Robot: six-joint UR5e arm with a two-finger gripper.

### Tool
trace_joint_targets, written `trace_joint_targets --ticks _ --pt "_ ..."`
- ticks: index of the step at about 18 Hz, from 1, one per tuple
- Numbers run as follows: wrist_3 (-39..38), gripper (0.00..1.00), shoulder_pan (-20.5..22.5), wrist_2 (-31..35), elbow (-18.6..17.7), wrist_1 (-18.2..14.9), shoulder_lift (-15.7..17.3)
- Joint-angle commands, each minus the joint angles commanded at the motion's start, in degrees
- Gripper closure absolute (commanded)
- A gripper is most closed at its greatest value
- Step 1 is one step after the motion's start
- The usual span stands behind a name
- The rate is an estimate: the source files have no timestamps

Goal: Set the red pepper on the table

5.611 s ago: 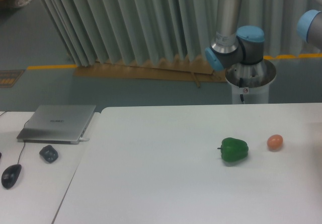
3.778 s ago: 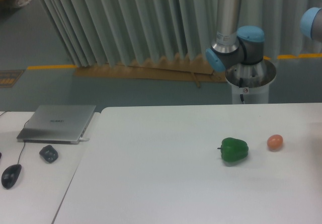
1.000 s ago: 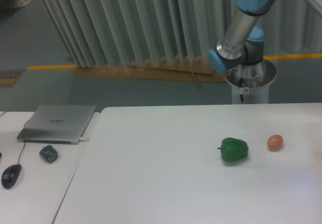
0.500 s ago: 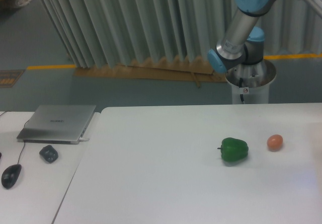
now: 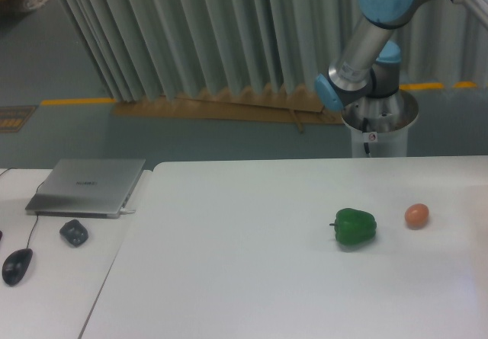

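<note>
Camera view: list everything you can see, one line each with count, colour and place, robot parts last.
table: one, white, fills the lower right of the view.
green pepper: one, green, on the table, right of centre.
egg-shaped ball: one, orange-pink, on the table, right of the green pepper and apart from it.
side desk: one, white, adjoining the table on the left.
laptop: one, silver, closed, on the side desk.
mouse: one, black, corded, at the side desk's left edge.
small dark object: one, dark grey, in front of the laptop.
red pepper: none in view.
robot arm: one, grey with blue joints, upper right behind the table; its gripper is out of view.
</note>
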Motion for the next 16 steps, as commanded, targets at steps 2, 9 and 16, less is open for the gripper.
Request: trace_joint_targets --ticks 2,9,16 --pt "-1.50 0.00 -0.09 0.00 0.09 0.00 -0.44" --pt "2.44 0.50 -1.14 0.00 1.05 -0.17 -1.15" --pt "3.50 0.56 -0.97 -2.36 1.06 -0.44 1.22"
